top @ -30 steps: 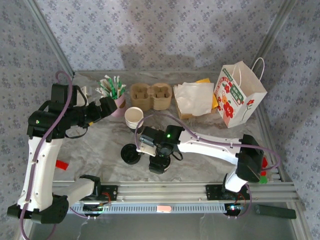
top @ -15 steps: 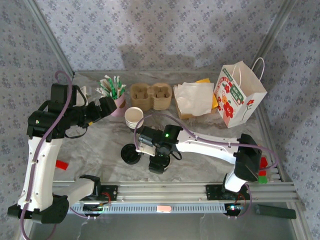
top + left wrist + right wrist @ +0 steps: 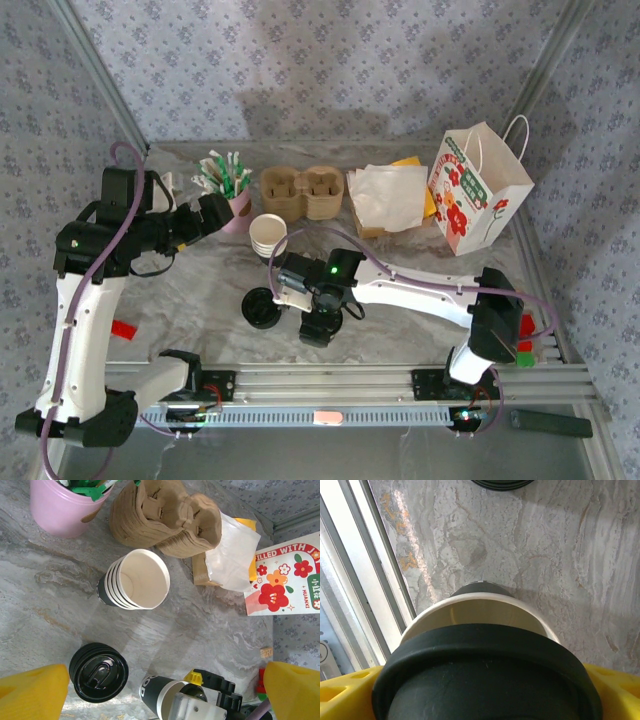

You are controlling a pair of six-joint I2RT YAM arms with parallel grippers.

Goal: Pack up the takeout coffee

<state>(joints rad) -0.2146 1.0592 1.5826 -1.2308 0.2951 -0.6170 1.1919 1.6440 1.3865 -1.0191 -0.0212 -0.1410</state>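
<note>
Step in hand, as we judge it: lidding. Right tool (image 3: pixel 318 322) stands wide, with yellow fingers (image 3: pixel 345 692) against either side of the black lid (image 3: pixel 485 675), gripping it over the takeout coffee (image 3: pixel 480 611) at the counter's (image 3: pixel 545 555) near edge. We see the far cup rim uncovered. Left tool (image 3: pixel 222 212) is wide and empty, back left. Next: seat the lid flush, then carry to the paper bag (image 3: pixel 480 190).

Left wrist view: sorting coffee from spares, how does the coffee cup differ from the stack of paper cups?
The coffee cup has a black lid held over it, not yet on; the stack of paper cups is open, white inside. The coffee cup is single; the stack is several nested. Both stand on the table, apart.
</note>
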